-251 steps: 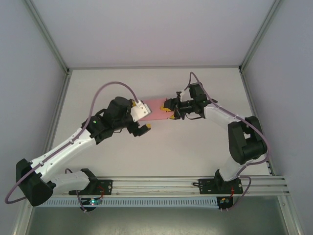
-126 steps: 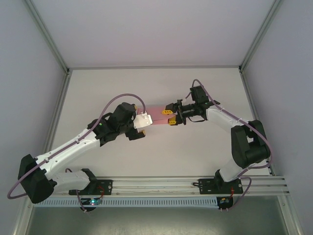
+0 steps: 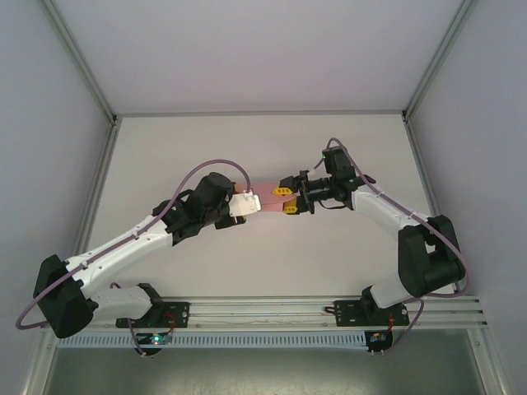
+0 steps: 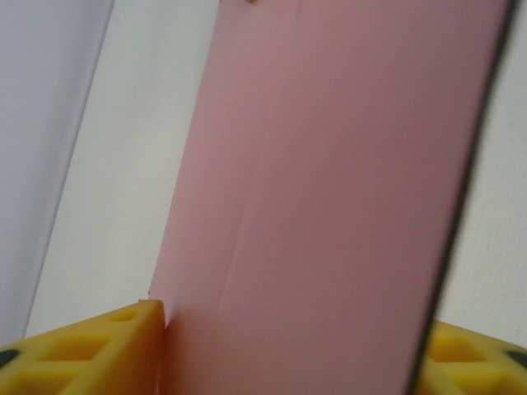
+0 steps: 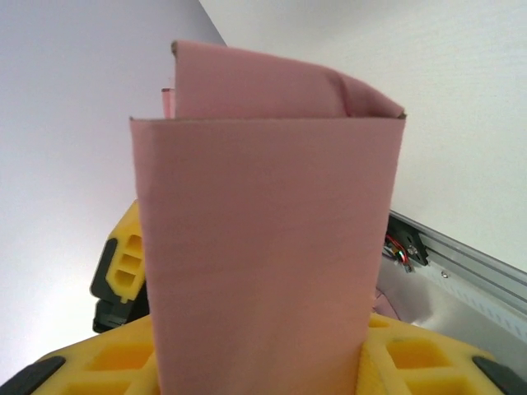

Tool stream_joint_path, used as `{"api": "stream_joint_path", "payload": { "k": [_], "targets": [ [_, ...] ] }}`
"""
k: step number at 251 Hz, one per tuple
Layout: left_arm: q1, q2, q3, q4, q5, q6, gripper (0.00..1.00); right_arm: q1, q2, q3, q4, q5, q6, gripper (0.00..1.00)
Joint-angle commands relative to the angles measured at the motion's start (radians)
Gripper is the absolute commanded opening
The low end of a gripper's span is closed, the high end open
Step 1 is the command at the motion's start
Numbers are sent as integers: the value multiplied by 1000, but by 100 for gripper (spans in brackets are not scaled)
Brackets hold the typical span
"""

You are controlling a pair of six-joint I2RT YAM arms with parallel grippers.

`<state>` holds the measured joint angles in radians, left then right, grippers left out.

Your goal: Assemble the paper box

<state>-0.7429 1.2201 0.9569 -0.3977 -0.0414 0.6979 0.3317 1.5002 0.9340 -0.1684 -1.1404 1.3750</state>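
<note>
Box (image 3: 268, 195) hung mid-air over the surface (image 3: 165, 164), left gripper (image 3: 255, 202) and right gripper (image 3: 285, 198) each clamped on one end. Looked like the popping-open step; next prob. needs gentle squeeze w/o creasing.

Arm links: white shells on the left arm (image 3: 123, 247) and right arm (image 3: 380, 210), with black joint housings (image 3: 424, 259).
Cables: a mauve cable (image 3: 206, 163) runs along each arm.
Gripper fingers (image 4: 82, 362): yellow moulded plastic with open lattice cells.
Left wrist: white camera block (image 3: 244, 203).
</note>
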Motion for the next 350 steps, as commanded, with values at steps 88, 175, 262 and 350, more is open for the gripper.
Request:
{"api": "stream_joint_path", "payload": {
  "k": [88, 175, 262, 350],
  "targets": [
    [-5, -7, -21, 18, 43, -29, 35, -86, -29, 190, -459, 216, -504, 98],
    [97, 87, 63, -227, 304, -178, 38, -172, -375, -21, 84, 422, -1070, 98],
    [163, 385, 281, -464, 418, -156, 37, 14, -147, 120, -260, 484, -1567, 69],
    [183, 503, 366, -527, 469, -99, 38, 47, 28, 207, -466, 499, -1806, 61]
  ]
}}
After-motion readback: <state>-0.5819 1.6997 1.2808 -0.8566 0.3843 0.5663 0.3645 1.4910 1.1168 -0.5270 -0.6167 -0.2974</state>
